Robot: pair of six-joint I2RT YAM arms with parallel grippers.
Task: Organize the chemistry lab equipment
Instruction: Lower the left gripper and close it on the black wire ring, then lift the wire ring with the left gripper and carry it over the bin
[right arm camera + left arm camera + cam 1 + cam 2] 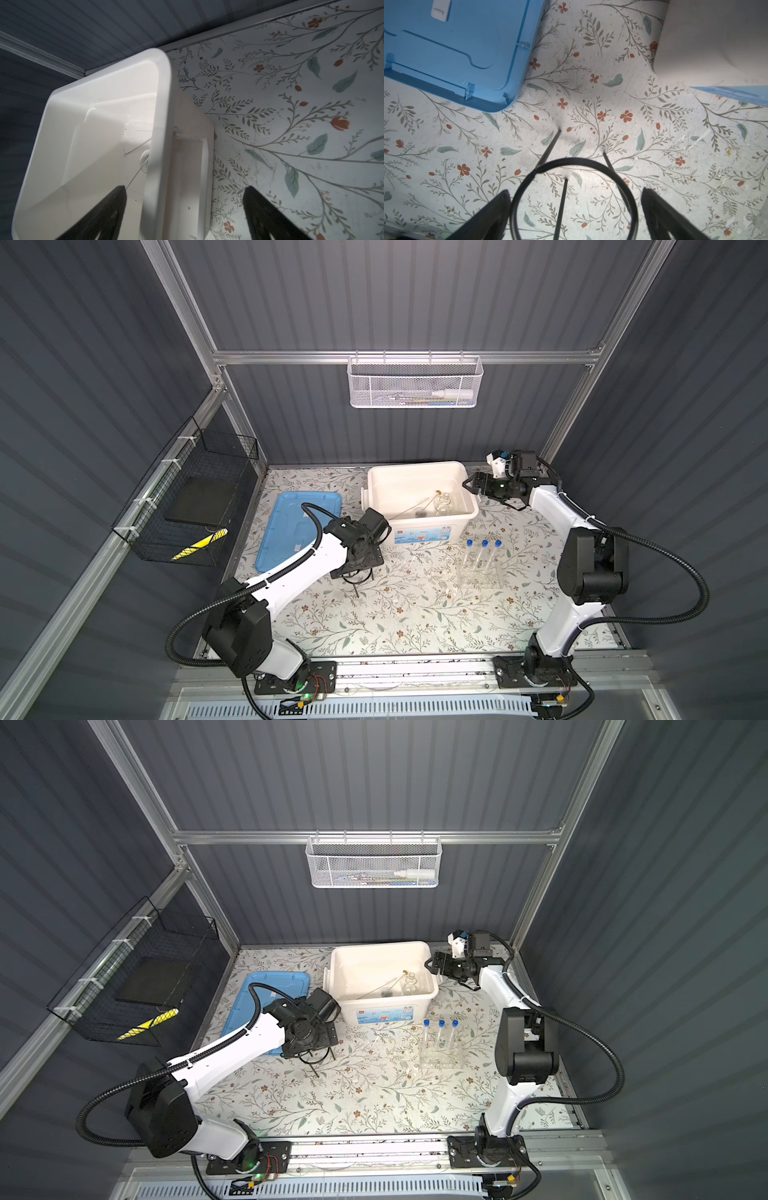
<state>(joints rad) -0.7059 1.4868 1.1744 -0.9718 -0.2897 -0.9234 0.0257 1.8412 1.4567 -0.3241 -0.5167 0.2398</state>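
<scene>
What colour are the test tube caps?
Blue; the caps show best in a top view.

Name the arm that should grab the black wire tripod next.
Left. The left gripper, open, hangs directly over the tripod, jaws straddling its ring. The right gripper is far off at the edge of the white bin.

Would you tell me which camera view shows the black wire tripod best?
The left wrist view: the tripod's ring and three legs show clearly between the left gripper's open jaws. Both top views show only parts poking out beneath that gripper; the right wrist view misses it.
</scene>
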